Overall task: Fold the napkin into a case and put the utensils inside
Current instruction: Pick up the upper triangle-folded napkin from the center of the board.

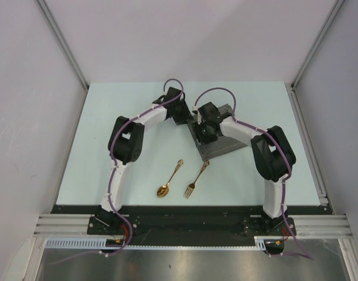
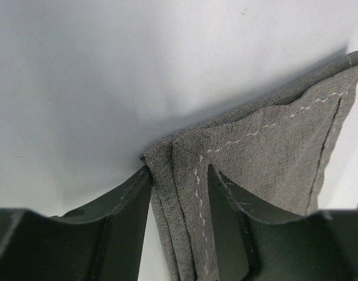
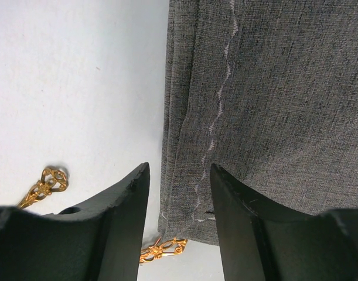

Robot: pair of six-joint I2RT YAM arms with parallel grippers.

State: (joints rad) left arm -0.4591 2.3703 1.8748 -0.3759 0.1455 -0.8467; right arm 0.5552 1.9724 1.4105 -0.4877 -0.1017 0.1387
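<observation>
Straddling the napkin (image 1: 225, 146) near the middle of the bench (image 1: 108, 117), right fingers (image 3: 120, 234) stand spread; left fingers (image 2: 117, 228) bracket its corner, grip unclear. Soft and limp: pinch all layers at the corner.

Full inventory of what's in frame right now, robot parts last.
napkin: 1, dark grey, folded, centre-right of table, under both grippers
spoon: 1, gold, nearer the arm bases than the napkin, left of fork
fork: 1, gold, right of spoon, handle tip by napkin's near corner
table: 1, pale, under everything
left arm: 1, white and black, purple cable
right arm: 1, same colours
left gripper: 1, black, open, astride a napkin corner
right gripper: 1, black, open, astride napkin's edge
</observation>
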